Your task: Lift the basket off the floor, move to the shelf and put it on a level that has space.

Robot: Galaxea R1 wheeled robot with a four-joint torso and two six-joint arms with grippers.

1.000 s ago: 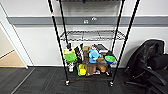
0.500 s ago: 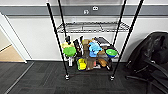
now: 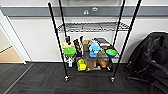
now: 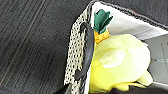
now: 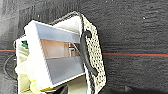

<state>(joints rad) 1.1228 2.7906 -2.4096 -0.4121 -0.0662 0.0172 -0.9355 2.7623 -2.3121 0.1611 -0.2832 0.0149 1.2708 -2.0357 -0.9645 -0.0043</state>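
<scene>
Woven beige sides of the basket (image 4: 75, 57) show close in both wrist views, with carpet (image 4: 32, 37) under it, so I judge it stands on the floor; both claws are open, neither clenched on a handle. Inside lie a yellow soft toy (image 4: 120, 62) with a small pineapple (image 4: 101, 27) and a white box (image 5: 53, 57). The shelf (image 3: 92, 40) stands ahead, its middle level (image 3: 92, 26) bare, the lowest level below it crowded with colourful items. The risk I see: if the two arms lift unevenly, the basket tilts and the box slides out; coming too low, its rim may hit the level's front edge or a post, and the shelf on casters may roll away.
</scene>
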